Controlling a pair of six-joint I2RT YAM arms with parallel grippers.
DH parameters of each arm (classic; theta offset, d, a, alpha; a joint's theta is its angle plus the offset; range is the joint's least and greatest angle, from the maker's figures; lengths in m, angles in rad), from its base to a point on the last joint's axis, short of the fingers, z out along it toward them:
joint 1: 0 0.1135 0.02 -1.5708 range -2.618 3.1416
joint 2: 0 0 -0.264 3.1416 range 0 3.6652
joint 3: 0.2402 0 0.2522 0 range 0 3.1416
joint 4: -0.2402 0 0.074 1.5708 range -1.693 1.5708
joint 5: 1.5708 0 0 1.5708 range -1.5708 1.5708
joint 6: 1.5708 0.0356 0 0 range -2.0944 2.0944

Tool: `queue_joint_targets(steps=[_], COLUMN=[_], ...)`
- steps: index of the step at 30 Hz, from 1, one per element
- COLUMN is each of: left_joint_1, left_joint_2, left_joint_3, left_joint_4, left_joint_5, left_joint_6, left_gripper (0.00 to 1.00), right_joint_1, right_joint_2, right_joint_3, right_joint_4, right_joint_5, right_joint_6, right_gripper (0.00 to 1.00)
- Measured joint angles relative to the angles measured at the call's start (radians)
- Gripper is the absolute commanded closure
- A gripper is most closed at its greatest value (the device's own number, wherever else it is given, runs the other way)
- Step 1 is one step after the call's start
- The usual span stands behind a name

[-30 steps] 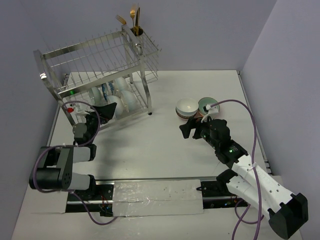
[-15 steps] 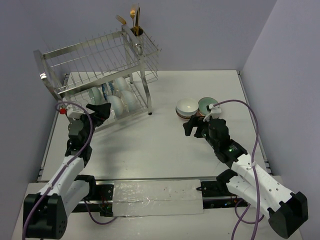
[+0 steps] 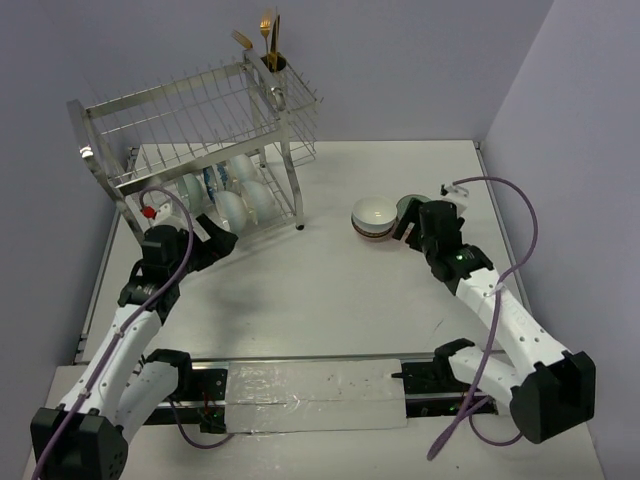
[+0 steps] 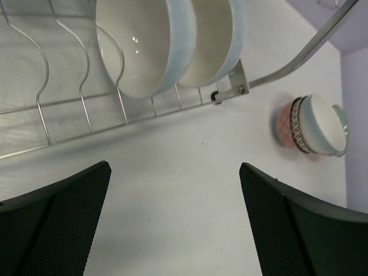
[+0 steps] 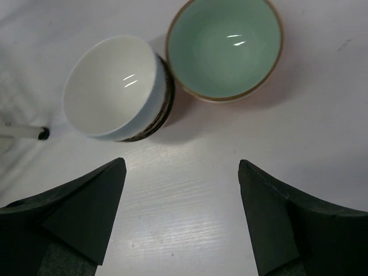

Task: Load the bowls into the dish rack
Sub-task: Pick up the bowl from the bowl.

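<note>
The right gripper (image 5: 181, 167) stands wide apart and empty. From it the white bowl (image 5: 112, 86) lies at eleven o'clock, the teal bowl (image 5: 224, 46) at one, side by side on the table (image 5: 190, 230). The left gripper (image 4: 175, 172), also apart and empty, is beside the dish rack (image 3: 200, 130), so the right is nearer.

On the right, we see a small round white ceramic bowl (image 5: 112, 86), stacked on a dark-patterned bowl and a reddish one. Right of it, a round teal-lined ceramic bowl (image 5: 224, 46) has a brownish-gold rim. At far left, the silver wire dish rack (image 3: 200, 115) holds white bowls (image 4: 144, 46) with pale blue outsides, plus gold cutlery (image 3: 268, 38).
</note>
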Motion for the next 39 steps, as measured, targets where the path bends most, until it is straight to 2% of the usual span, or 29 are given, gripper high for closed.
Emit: queue_joint_targets(steps=[6,10,13,21,35,39], left_joint_1=[-0.012,-0.013,-0.014,-0.014,-0.015,-0.016], left_joint_2=[-0.006,-0.046,-0.090,-0.153,-0.145,-0.145], left_joint_3=[0.075,0.086,0.089,0.100,0.100,0.100], left_joint_4=[-0.188,-0.198,-0.197,-0.204,-0.218,-0.217], left_joint_5=[0.025,0.092,0.126,0.119,0.050,0.041], left_joint_6=[0.130,0.228,0.288,0.359,0.374,0.374], left_gripper=[0.01,0.01,0.01,0.01,0.01,0.01], right_joint_1=[-0.226,-0.371,-0.429,-0.461,-0.464,-0.464], right_joint_2=[0.131,0.234,0.317,0.506,0.597,0.614], right_joint_3=[0.059,0.078,0.098,0.164,0.209,0.209], right_joint_4=[-0.015,0.000,0.010,0.086,0.153,0.154], right_joint_5=[-0.064,-0.132,-0.146,-0.188,-0.213,-0.219], right_joint_6=[0.060,0.098,0.116,0.126,0.119,0.110], right_gripper=[0.27,0.31,0.34,0.43,0.59,0.68])
